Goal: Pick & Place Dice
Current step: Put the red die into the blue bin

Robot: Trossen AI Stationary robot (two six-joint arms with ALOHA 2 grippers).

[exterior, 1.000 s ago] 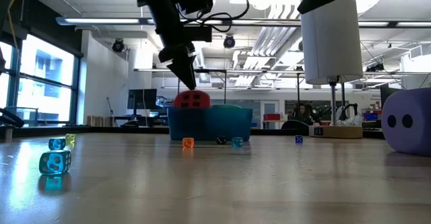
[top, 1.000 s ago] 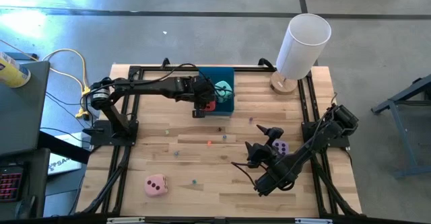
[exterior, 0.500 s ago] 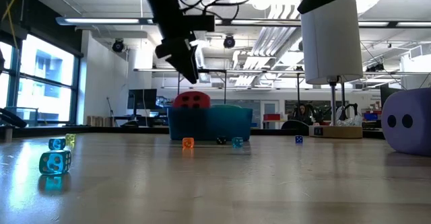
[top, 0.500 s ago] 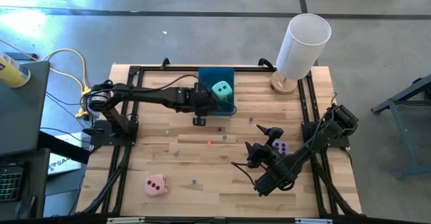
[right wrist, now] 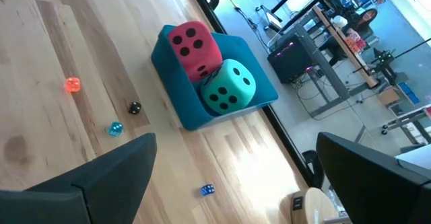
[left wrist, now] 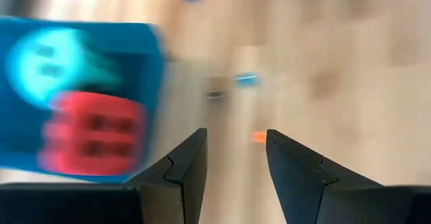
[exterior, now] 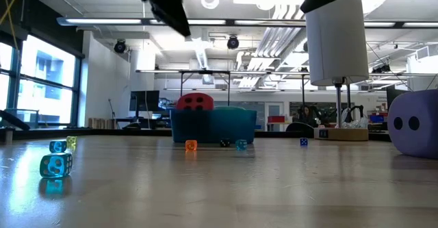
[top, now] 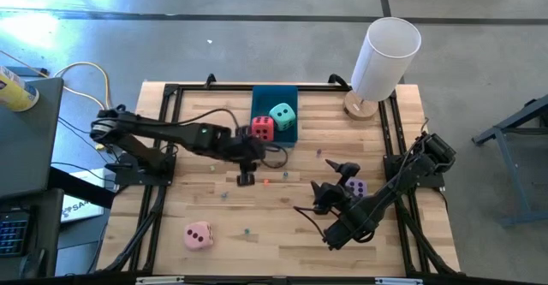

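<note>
The red die [top: 262, 128] and the teal die [top: 282, 115] sit together in the blue tray [top: 276, 95] at the table's far middle. The red one is at the tray's near end, against the teal one [right wrist: 229, 86]. My left gripper [top: 247, 172] hovers open over bare wood just near of the tray, nothing between its fingers [left wrist: 236, 143]. The pink die [top: 198, 234] rests on the table near the front left. The purple die [top: 357, 188] rests on the table at the right, close beside my right gripper [top: 334, 179], which is open and touches nothing.
A tall white cylinder on a round wooden base [top: 385, 56] stands at the far right corner. Several tiny coloured dice lie scattered over the middle of the table [top: 266, 181], some near the low camera [exterior: 56, 165]. Black frame rails [top: 171, 122] run along both sides.
My left gripper has risen from just above the red die and drawn back from the tray toward the table's near edge, rolling a little as it went. The red die has stayed in the tray beside the teal one.
</note>
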